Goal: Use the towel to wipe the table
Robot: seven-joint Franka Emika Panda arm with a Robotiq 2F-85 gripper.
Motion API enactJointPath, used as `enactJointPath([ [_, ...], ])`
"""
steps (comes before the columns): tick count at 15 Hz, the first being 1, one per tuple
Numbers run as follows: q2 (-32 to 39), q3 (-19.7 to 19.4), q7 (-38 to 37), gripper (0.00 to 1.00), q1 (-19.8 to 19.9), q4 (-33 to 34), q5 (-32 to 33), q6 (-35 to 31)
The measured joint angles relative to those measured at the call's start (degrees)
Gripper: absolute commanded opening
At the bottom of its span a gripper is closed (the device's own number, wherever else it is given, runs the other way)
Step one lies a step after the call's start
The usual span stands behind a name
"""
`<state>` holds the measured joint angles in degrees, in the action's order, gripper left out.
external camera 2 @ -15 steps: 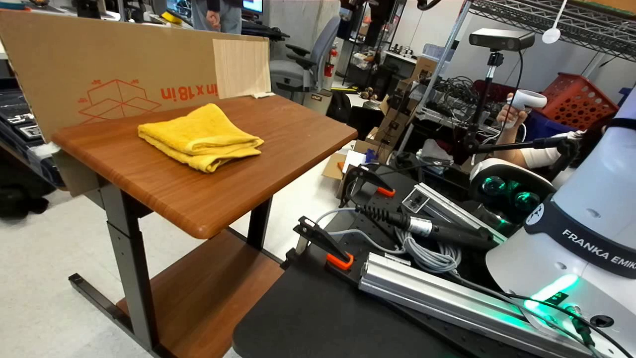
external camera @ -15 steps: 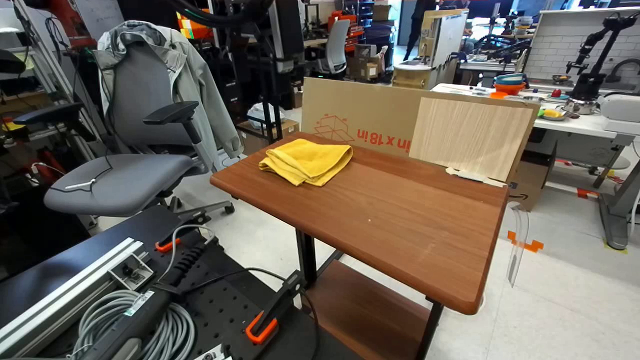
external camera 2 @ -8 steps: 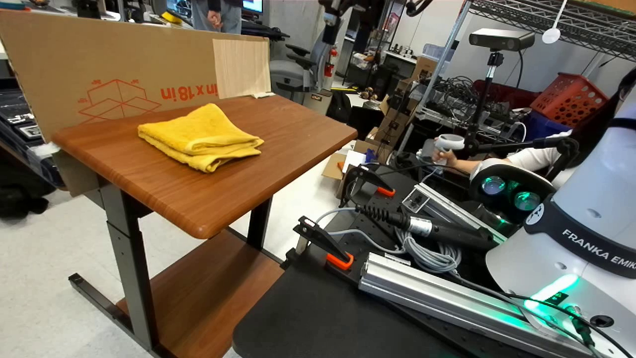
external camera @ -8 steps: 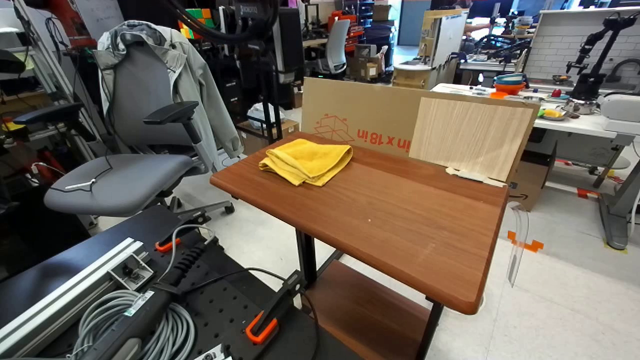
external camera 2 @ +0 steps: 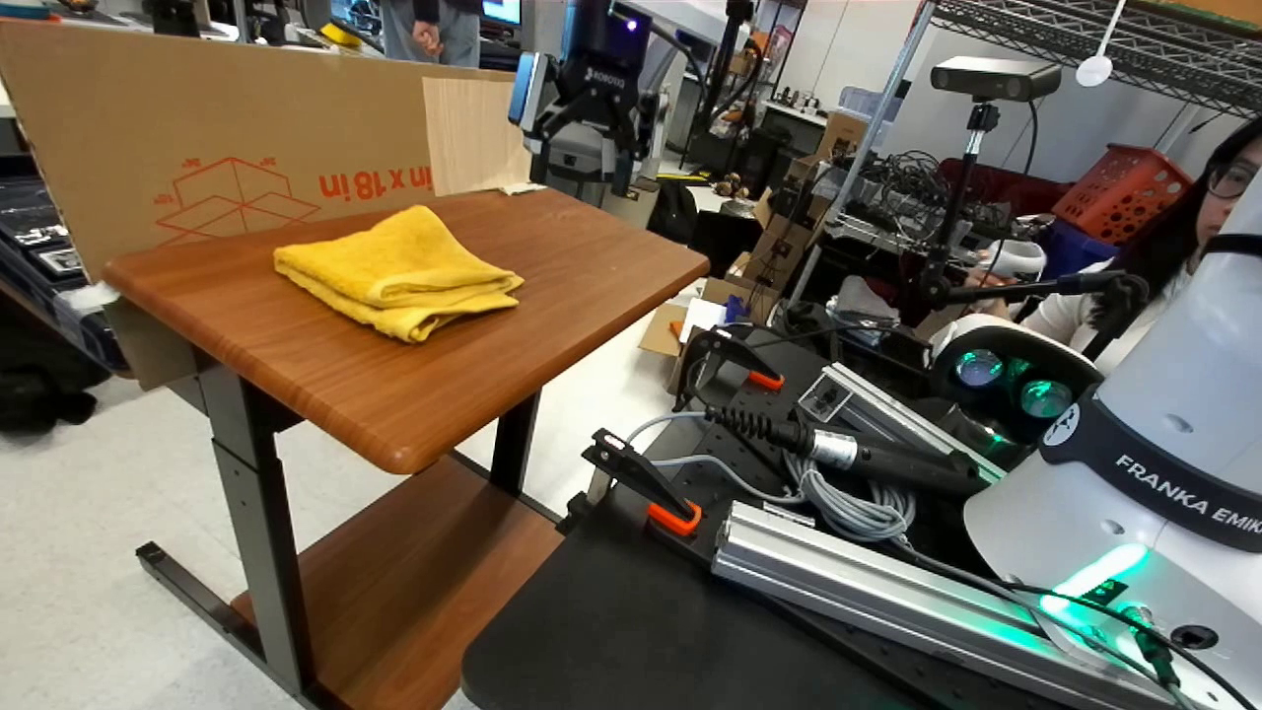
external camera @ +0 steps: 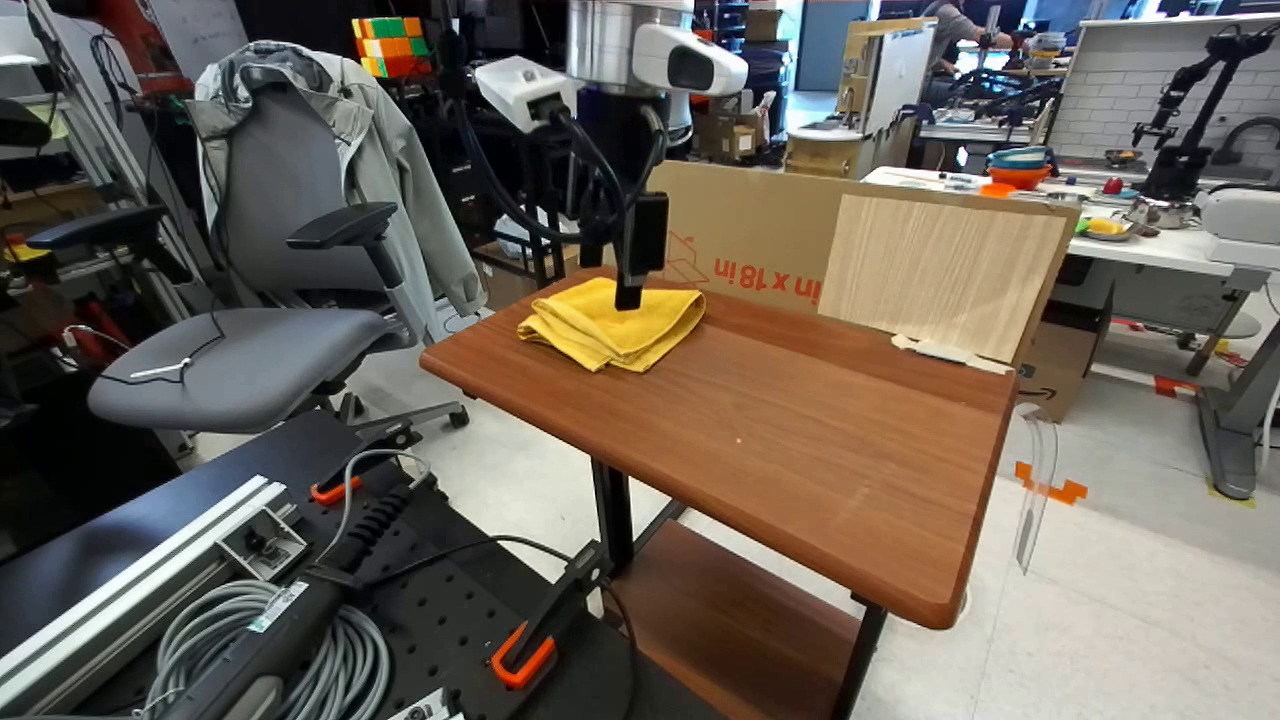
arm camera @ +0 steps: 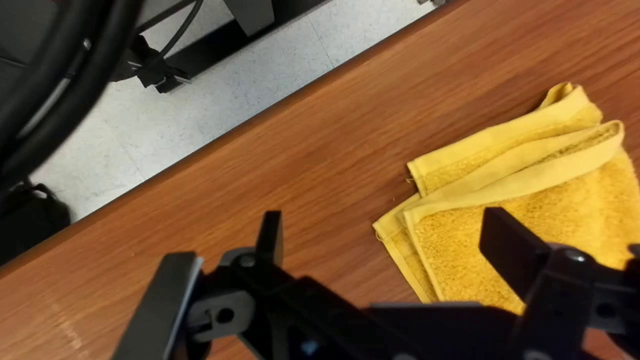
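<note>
Empty jaws spread wide above the rectangular reddish-brown wooden desk [external camera: 790, 430], presumably to pinch the folded yellow cloth towel [external camera 2: 394, 266].

In an exterior view the sight line runs down at a slant over the black bench [external camera: 455, 612], close at lower left, to the table [external camera: 800, 420] farther off. In an exterior view the arm's white base [external camera 2: 1134, 518] looms near at the right edge, the table left of it and also seen from above. In both exterior views the printed cardboard [external camera 2: 296, 123] stands behind the table (so each faces that same side), and both take in the towel [external camera 2: 389, 266]. The wrist view is nearest, aimed steeply down past the gripper [arm camera: 384, 235] at its bottom edge; it shares the towel and part of the table with them.
</note>
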<state>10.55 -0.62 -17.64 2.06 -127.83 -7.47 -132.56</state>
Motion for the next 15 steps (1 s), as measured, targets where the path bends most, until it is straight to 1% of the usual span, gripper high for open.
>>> enactJointPath([
  [4, 0.6, 0.0, -0.4, 1.00, 0.0, 1.0, 0.0, 0.0],
  [6, 0.9, 0.0, -1.3, 1.00, -0.1, 1.3, -1.6, -0.1],
  [8, 2.3, 0.4, -3.6, 1.00, -1.1, 3.4, -3.6, -0.5],
  [11, 6.6, 1.9, -10.4, 1.00, -4.4, 9.4, -4.5, -2.0],
  [15, 16.0, 2.4, -20.2, 1.00, -9.4, 20.0, -4.5, -2.3],
])
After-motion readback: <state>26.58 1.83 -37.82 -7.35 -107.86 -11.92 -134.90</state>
